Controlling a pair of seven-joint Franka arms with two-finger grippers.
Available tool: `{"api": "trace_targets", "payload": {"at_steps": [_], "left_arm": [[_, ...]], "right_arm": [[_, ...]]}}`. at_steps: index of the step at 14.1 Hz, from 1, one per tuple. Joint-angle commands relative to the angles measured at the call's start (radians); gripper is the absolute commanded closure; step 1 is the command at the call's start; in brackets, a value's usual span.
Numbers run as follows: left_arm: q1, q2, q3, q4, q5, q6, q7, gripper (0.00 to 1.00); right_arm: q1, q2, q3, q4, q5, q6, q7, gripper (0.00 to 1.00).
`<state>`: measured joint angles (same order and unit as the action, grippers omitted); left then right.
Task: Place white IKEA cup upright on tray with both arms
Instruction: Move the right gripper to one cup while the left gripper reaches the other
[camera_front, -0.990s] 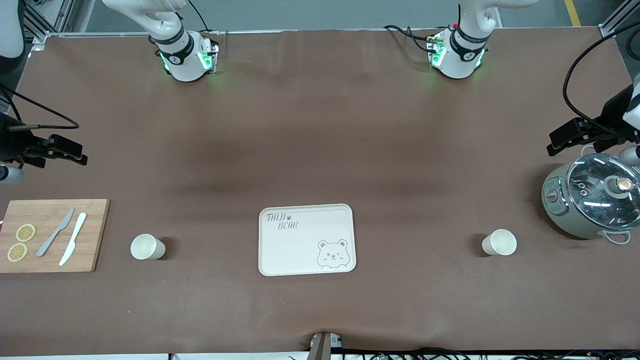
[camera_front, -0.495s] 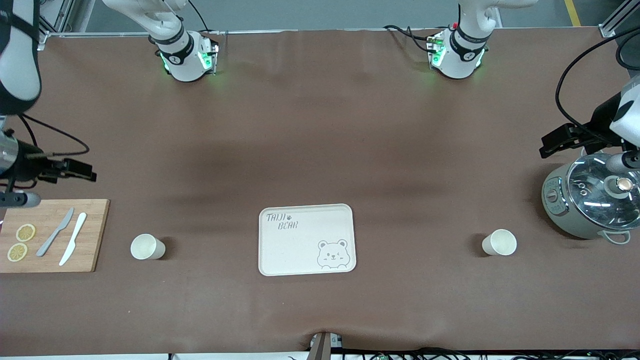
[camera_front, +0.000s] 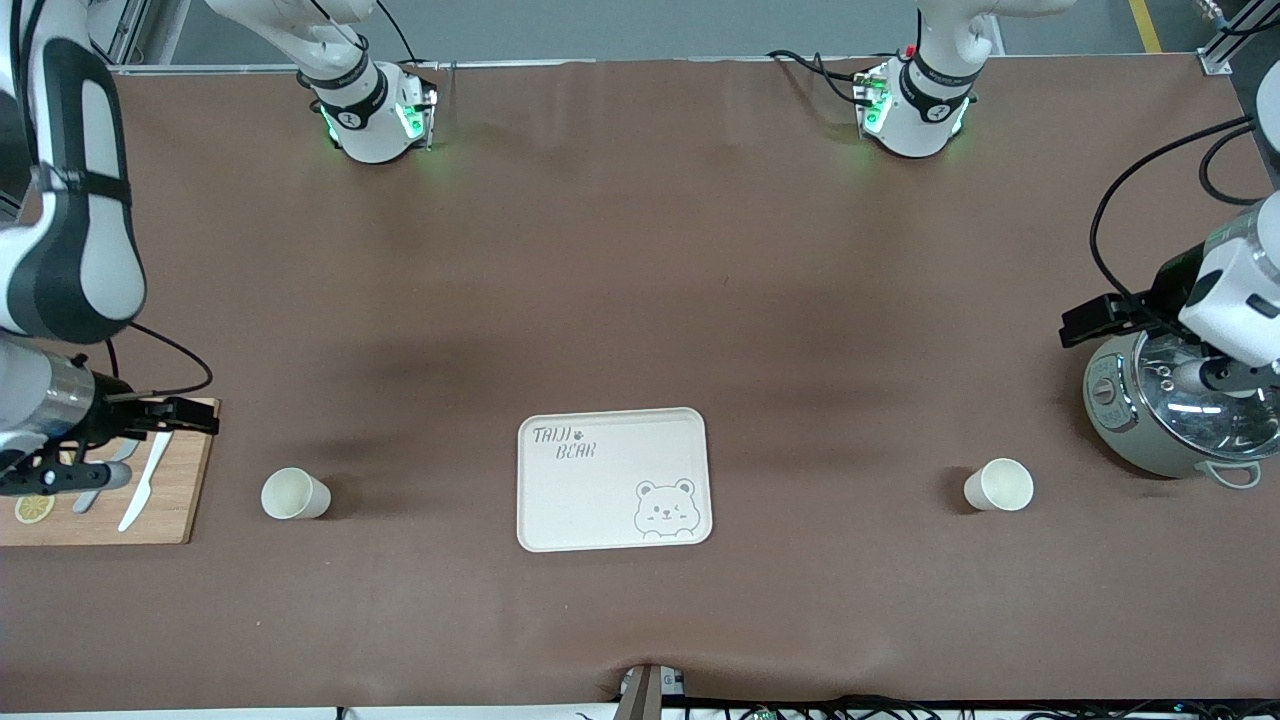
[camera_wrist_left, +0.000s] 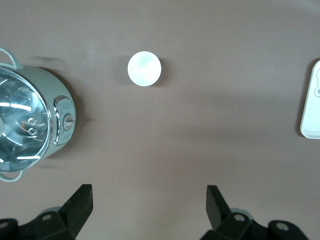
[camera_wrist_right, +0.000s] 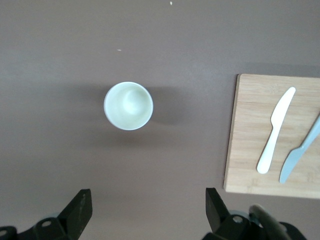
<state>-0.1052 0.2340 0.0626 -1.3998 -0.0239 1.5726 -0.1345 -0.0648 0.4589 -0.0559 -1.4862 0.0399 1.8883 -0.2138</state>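
Brown cloth covers the whole table, and everything sits on it. Both arms reach in from the two ends. The cream tray lies flat in the middle with nothing on it — a good spot, I think, since each arm can reach it.

A wooden board with two knives lies at the right arm's end, and a shiny pot with a glass lid sits at the left arm's end.

Two white cups stand up with the open side on top. One cup stands between the board and the tray. The other cup stands between the tray and the pot. Each cup is well apart from the tray.

The right gripper hangs over the edge of the board, its fingers spread wide, holding nothing. The left gripper hangs over the pot's edge — also wide open, touching nothing.
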Motion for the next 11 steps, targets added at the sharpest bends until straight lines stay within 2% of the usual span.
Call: {"api": "trace_targets", "payload": {"at_steps": [1, 6, 11], "left_arm": [[0.030, 0.051, -0.001, 0.004, 0.016, 0.049, 0.035, 0.00], [0.061, 0.154, -0.001, 0.004, 0.016, 0.173, 0.068, 0.00], [0.082, 0.257, -0.001, 0.004, 0.016, 0.322, 0.073, 0.00]], "right_arm": [[-0.029, 0.081, 0.011, 0.023, 0.006, 0.046, -0.042, 0.00], [-0.018, 0.182, 0.013, 0.041, 0.003, 0.133, -0.032, 0.00], [-0.007, 0.231, 0.014, 0.050, 0.005, 0.233, -0.032, 0.00]]}}
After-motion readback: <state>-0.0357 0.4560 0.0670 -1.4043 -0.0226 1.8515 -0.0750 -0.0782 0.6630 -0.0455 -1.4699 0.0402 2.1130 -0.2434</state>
